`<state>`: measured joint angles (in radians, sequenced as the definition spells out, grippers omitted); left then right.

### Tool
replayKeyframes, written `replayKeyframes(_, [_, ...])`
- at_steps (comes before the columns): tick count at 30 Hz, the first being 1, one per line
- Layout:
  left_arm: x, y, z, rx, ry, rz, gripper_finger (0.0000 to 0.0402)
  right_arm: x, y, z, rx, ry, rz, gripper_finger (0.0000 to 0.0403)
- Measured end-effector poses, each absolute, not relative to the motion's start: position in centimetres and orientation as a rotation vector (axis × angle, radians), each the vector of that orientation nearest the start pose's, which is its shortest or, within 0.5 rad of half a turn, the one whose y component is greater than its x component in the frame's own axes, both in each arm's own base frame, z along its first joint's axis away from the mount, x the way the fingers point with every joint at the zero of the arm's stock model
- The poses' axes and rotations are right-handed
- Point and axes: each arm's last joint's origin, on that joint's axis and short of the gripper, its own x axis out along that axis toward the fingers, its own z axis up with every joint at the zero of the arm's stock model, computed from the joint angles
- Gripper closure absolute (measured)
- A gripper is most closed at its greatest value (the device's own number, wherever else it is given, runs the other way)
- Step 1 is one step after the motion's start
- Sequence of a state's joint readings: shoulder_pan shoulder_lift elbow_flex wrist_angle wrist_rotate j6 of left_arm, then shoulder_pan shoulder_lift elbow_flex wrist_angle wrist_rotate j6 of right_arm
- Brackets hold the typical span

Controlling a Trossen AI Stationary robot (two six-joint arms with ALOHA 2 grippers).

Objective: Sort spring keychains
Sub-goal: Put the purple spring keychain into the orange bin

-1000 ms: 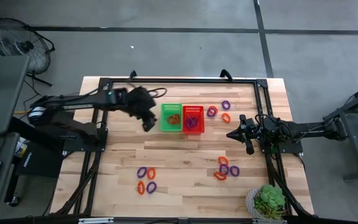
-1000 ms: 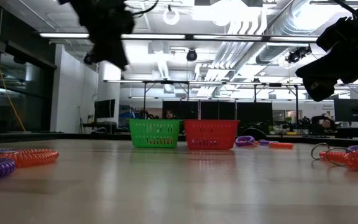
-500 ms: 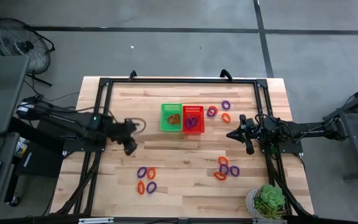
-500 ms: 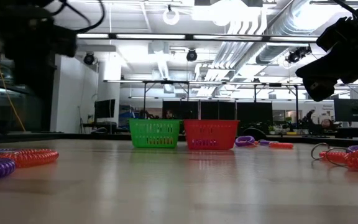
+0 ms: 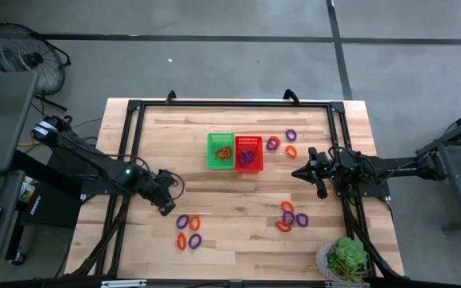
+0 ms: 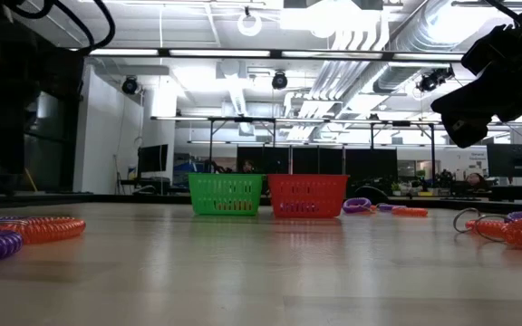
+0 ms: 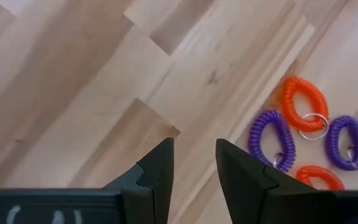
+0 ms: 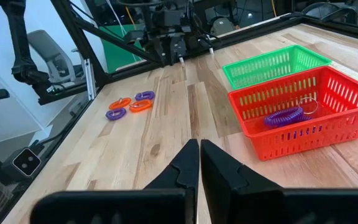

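Observation:
Several spring keychains lie flat on the wooden table in three groups. A near-left group of orange and purple loops [image 5: 188, 231] shows in the left wrist view as two orange loops [image 7: 303, 102] and two purple loops [image 7: 271, 138]. My left gripper [image 5: 166, 202] [image 7: 193, 149] hovers just left of that group, open and empty. My right gripper [image 5: 298, 172] [image 8: 199, 149] waits shut at the table's right side. The green basket [image 5: 221, 150] holds an orange loop. The red basket [image 5: 249, 152] holds purple loops [image 8: 284, 116].
More loops [image 5: 291, 216] lie right of the red basket [image 5: 282, 144] and near the right arm. A potted plant [image 5: 346, 258] stands at the near right corner. A black frame [image 5: 230, 104] runs around the table's edges. Bare wood lies between the baskets and the near groups.
My left gripper has swung from beside the green basket toward the table's near edge and a little left. It has ended next to the near-left group of loops. The right arm and all loops have stayed still.

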<state>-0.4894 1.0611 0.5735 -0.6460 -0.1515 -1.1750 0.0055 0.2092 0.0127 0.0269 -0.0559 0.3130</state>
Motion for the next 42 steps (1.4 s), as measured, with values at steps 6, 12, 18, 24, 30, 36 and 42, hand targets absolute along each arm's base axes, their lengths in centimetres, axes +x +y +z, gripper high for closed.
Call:
replayKeyframes(6, [16.5,-9.5,17.7,-0.778,1.097,0.337,0.0284,10.9,0.2,15.3,0.316,0.178,0.035,0.0391])
replayKeyframes(12, [16.5,-10.6,17.0,-0.881,1.143,0.378,0.0284,10.9,0.2,15.3,0.316,0.178,0.034,0.0391])
replayKeyframes(18, [16.9,-11.0,17.4,-0.94,1.186,0.437,0.0284,10.9,0.2,15.3,0.316,0.178,0.034,0.0391])
replayKeyframes(24, [18.4,-11.9,18.5,-0.926,1.181,0.463,0.0284,10.9,0.2,15.3,0.316,0.177,0.034,0.0391])
replayKeyframes(30, [19.8,-13.0,17.5,-0.903,1.274,0.537,0.0284,10.9,0.2,15.3,0.316,0.178,0.034,0.0391])
replayKeyframes(36, [21.9,-14.4,16.8,-0.896,1.306,0.569,0.0284,10.9,0.2,15.3,0.316,0.176,0.034,0.0391])
replayKeyframes(42, [22.9,-15.0,16.1,-0.867,1.328,0.611,0.0284,10.9,0.2,15.3,0.316,0.177,0.034,0.0391])
